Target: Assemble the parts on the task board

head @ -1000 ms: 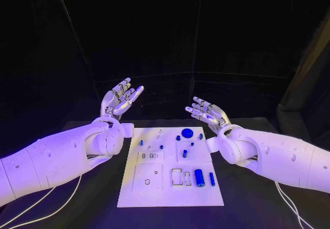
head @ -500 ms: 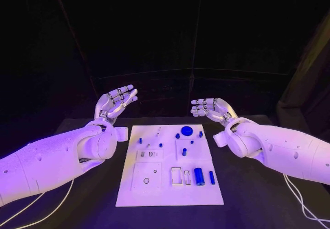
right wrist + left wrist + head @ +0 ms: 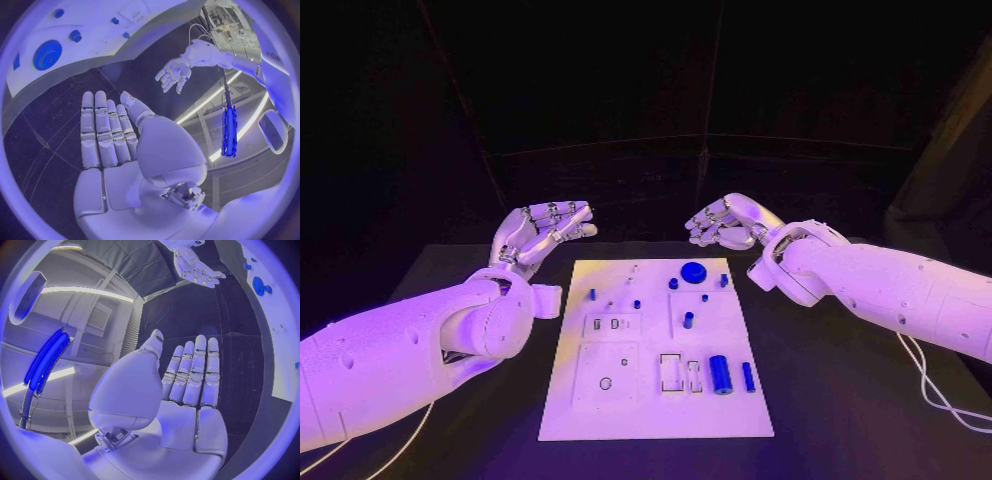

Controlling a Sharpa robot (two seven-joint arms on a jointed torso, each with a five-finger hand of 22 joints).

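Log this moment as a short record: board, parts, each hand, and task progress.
board: white task board lies flat in the middle of the black table
parts: blue round part near the far edge; blue cylinder near the near right side; small blue pieces between them
left hand: open, empty, raised beyond the board's far left corner
right hand: open, empty, raised beyond the far right corner
progress: no part held
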